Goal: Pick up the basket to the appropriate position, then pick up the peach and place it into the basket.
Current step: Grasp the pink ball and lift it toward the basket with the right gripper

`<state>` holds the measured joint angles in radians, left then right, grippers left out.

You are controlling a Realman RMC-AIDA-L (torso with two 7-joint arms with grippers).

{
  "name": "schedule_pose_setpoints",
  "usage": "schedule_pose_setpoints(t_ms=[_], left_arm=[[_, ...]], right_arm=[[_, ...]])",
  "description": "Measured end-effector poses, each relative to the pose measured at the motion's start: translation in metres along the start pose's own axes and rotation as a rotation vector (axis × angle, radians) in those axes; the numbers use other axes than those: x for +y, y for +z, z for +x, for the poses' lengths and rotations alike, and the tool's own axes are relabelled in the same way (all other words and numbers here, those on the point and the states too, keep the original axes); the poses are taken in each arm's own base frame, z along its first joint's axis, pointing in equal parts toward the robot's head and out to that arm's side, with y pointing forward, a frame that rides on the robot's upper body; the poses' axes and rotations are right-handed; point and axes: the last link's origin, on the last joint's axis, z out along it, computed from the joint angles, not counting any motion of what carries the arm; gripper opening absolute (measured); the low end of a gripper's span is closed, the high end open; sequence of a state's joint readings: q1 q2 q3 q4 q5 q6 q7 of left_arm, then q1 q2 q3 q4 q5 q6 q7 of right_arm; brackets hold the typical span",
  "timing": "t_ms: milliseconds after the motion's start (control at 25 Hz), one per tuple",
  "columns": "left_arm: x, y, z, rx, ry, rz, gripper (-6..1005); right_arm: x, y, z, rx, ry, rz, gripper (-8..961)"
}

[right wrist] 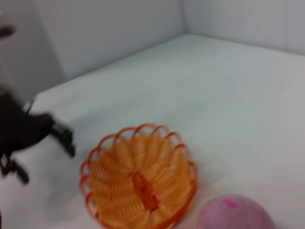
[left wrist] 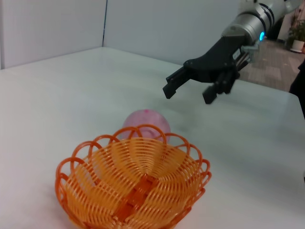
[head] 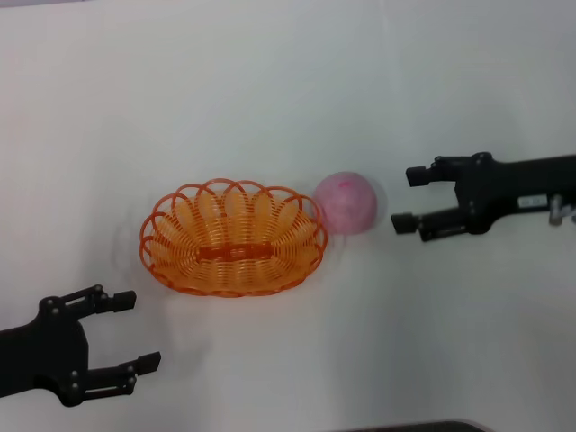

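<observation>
Basket (head: pixel 232 238) sits on the white table (head: pixel 270 90) at the centre of the head frame, upright, opening up, nothing inside it. Peach (head: pixel 346 202) rests on the table at the basket's upper right rim, touching it or just beside it; I cannot tell which. From my left wrist view the peach shows behind the far rim, partly hidden by the loops.

My left gripper (head: pixel 126 330) is in the lower left of the head frame, fingers spread, holding nothing, near the basket's lower left edge but apart from it. My right gripper (head: pixel 409 198) is at centre right, fingers spread, empty, pointed at the peach with a small gap between fingertips and fruit. The left wrist view shows it raised above the table beyond the peach.

Progress, as judged: whether the basket already stands in its appropriate position I cannot tell from its placement alone. The peach step is not done: fruit on the table, outside the basket. Remaining: grasp the peach, lift it over the scalloped rim, release inside.
</observation>
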<state>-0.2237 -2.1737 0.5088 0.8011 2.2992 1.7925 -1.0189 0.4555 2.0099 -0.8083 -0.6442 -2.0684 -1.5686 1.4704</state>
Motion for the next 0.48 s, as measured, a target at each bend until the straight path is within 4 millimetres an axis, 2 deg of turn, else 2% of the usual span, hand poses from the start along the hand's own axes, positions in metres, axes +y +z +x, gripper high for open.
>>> schedule_pose_setpoints(t_ms=[160, 480], left_arm=[[0.000, -0.001, 0.000, 0.004, -0.004, -0.001, 828], [0.005, -0.003, 0.003, 0.020, -0.006, -0.036, 828]], right_arm=[[-0.007, -0.003, -0.016, 0.062, 0.187, -0.022, 949], [-0.014, -0.005, -0.059, 0.155, 0.393, 0.003, 949]])
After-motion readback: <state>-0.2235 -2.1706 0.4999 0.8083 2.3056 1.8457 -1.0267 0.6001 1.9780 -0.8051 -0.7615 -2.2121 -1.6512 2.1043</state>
